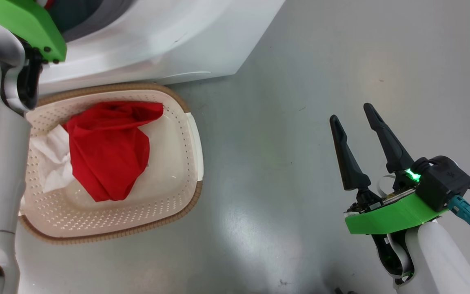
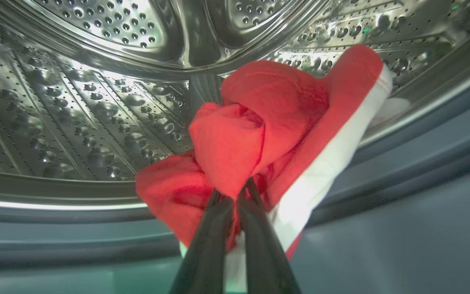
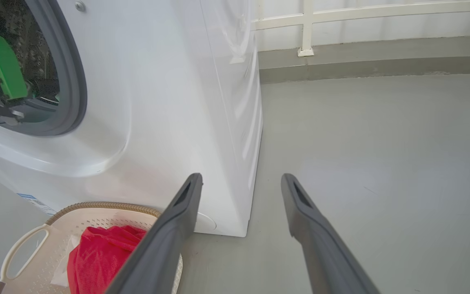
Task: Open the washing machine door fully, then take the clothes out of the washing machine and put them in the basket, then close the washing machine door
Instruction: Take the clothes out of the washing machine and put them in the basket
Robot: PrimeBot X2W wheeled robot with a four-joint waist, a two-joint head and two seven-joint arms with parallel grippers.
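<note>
A red, white-trimmed garment [image 2: 259, 134] at the front lip of the washing machine drum [image 2: 76, 102] was pinched in the closed left hand [image 2: 235, 195]. It would best be drawn out clear of the gasket [image 2: 422, 163], then lowered over the basket [image 1: 192, 134]; the right hand [image 1: 351, 112] was held open

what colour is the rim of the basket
Brown, woven-look basket rim, best seen in the head view.

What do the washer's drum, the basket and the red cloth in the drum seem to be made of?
Perforated shiny drum: likely polished steel, mirror reflections. Cream perforated basket: probably moulded plastic, matte; its brown rim looks woven. Red crumpled cloth: soft fabric, folds.
</note>
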